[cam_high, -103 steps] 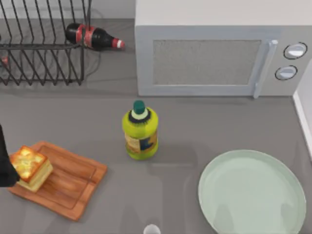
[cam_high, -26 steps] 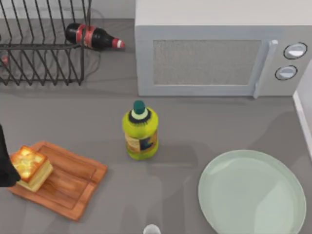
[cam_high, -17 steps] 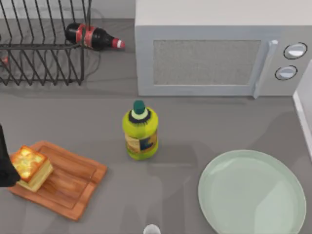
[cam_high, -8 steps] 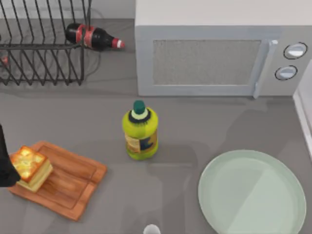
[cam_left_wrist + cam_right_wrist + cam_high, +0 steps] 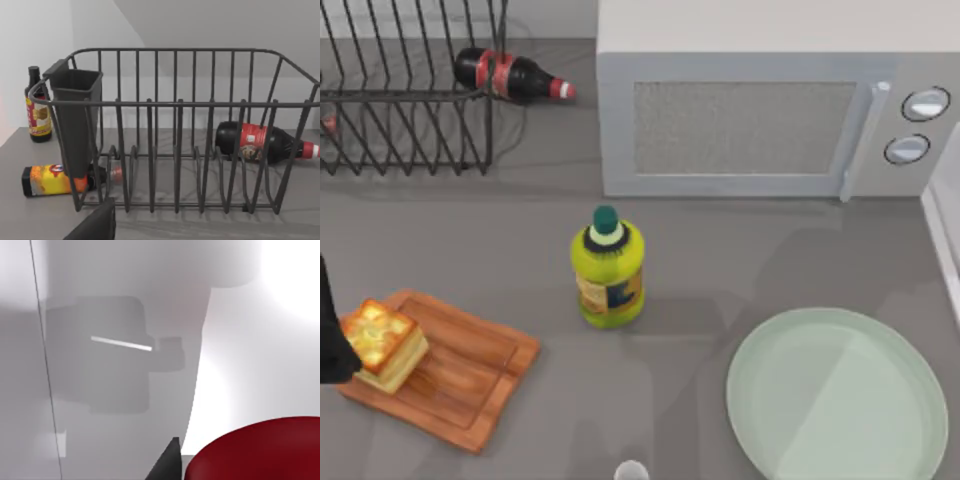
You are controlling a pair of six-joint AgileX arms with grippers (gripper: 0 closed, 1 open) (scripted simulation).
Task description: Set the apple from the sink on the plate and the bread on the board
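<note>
The bread (image 5: 384,343) lies on the left end of the board (image 5: 470,375), near the table's left edge. My left gripper (image 5: 332,345) stands just left of the bread, apart from it and open; one dark finger (image 5: 95,226) shows in the left wrist view, holding nothing. The plate (image 5: 840,395) lies bare at the front right. In the right wrist view the apple (image 5: 255,452) looms large and red against a pale sink wall (image 5: 125,365), right beside my right gripper (image 5: 172,465).
A yellow-green bottle (image 5: 607,268) stands mid-table between board and plate. A microwave (image 5: 770,100) fills the back. A wire dish rack (image 5: 405,110) stands at the back left, with a dark red-labelled bottle (image 5: 510,75) lying beside it.
On the plate and the table around it the shadows have shifted. The bread, the board, the bottle and the left arm have stayed put.
</note>
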